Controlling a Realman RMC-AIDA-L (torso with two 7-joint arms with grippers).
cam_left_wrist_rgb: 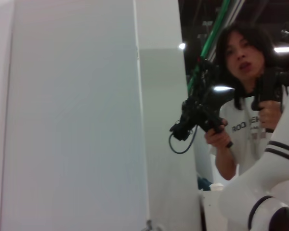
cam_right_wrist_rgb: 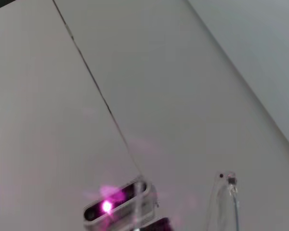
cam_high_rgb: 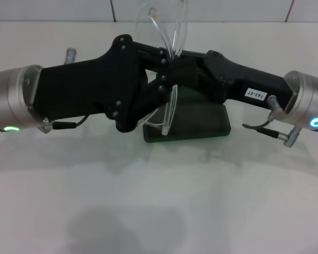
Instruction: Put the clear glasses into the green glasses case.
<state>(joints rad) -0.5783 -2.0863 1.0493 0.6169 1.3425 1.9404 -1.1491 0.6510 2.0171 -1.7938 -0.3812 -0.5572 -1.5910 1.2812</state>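
This is looking like a robotics lab set up for recording. A white table (cam_high_rgb: 159, 211) is running up to white partition panels (cam_left_wrist_rgb: 72, 120) at 12 o'clock. Beyond the panels, at about 2 o'clock in the left wrist view, a person (cam_left_wrist_rgb: 243, 96) is standing and gripping black handheld controllers (cam_left_wrist_rgb: 202, 113) with trailing cables, under ceiling lights (cam_left_wrist_rgb: 284, 49).

You see two matte black grippers, left (cam_high_rgb: 158, 79) and right (cam_high_rgb: 176, 71), on silver wrists with green and blue lights.
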